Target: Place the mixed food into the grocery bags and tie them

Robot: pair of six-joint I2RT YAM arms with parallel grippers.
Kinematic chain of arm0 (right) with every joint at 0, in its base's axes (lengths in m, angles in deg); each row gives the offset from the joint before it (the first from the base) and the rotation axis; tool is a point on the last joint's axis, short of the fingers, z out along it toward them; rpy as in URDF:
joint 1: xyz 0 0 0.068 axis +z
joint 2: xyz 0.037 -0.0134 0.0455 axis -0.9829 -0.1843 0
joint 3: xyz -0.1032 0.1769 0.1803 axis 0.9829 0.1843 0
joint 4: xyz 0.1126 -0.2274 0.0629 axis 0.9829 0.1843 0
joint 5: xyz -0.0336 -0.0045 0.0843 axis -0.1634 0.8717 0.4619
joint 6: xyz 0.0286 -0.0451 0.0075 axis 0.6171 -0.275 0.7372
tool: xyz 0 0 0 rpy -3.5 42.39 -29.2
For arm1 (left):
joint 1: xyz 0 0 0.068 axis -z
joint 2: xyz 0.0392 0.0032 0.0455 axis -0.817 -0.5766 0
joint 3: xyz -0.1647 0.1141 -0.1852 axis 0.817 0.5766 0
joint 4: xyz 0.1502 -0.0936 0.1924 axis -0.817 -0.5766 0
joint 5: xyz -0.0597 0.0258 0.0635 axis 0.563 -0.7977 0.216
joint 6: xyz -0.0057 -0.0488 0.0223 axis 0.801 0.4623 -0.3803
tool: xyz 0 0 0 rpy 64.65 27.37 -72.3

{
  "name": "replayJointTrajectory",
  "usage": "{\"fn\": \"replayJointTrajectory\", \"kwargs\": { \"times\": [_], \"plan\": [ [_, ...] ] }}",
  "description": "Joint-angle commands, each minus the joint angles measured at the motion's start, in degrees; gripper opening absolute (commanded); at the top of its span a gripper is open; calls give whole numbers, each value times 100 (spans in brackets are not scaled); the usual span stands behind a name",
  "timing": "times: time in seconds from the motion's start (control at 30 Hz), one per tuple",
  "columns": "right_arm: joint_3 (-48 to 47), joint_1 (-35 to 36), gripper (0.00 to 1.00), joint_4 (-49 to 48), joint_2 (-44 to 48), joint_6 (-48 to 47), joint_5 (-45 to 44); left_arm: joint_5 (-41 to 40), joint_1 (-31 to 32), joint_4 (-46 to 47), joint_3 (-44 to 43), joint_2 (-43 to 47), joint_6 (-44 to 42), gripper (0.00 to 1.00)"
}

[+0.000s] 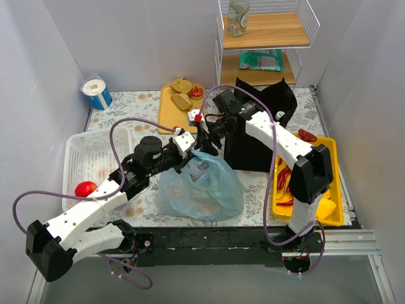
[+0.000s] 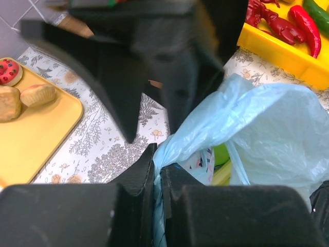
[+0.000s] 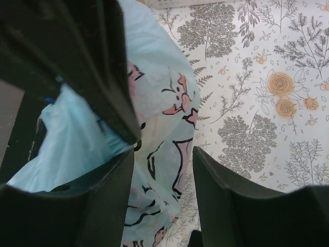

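Observation:
The light-blue plastic bag [image 1: 200, 189] with cartoon prints sits at the table's front centre, and green and yellow food [image 2: 222, 155] shows inside its mouth. My left gripper [image 1: 192, 148] is shut on a bunched handle of this bag [image 2: 195, 139]; the plastic is pinched between its jaws in the left wrist view. My right gripper [image 1: 204, 139] is open just above the bag's top, its jaws straddling printed plastic [image 3: 163, 118]. The tall black bag [image 1: 256, 130] stands upright right behind, and my right gripper fills much of the top of the left wrist view [image 2: 154, 56].
A white lattice basket [image 1: 95, 158] on the left holds a red tomato [image 1: 85, 189]. A yellow tray [image 1: 171, 111] with bread lies at the back. A yellow tray [image 1: 329, 212] with red chillies lies on the right. A shelf [image 1: 266, 31] holds a bottle [image 1: 238, 16] and a green packet [image 1: 261, 60].

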Motion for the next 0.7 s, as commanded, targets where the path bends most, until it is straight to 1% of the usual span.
{"fn": "replayJointTrajectory", "kwargs": {
  "times": [0.0,0.2,0.23,0.27,0.33,0.37,0.4,0.53,0.57,0.67],
  "plan": [
    [478,-22,58,-328,658,159,534,-339,-8,15,-15,110,-69,0],
    [1313,-22,63,-1330,1010,791,648,-586,1,76,11,48,18,0],
    [1427,-22,63,-1523,1054,923,640,-481,1,102,12,65,53,0],
    [1715,-22,63,-2021,1107,1229,587,-419,1,137,46,83,132,0],
    [2059,-22,63,-2629,1300,1564,526,-209,1,225,73,83,212,0],
    [2339,-22,63,-3146,1370,1731,490,-147,1,225,82,83,273,0],
    [2481,-22,64,-3403,1493,1994,447,-76,1,225,73,31,300,0],
    [2895,-14,65,-4195,1722,2418,148,249,1,217,38,-57,414,0],
    [2957,-14,64,-4310,1749,2462,34,336,1,199,29,-66,423,0],
    [3072,-22,52,-4522,1837,2577,-20,486,1,181,29,-66,476,0]
  ]
}}
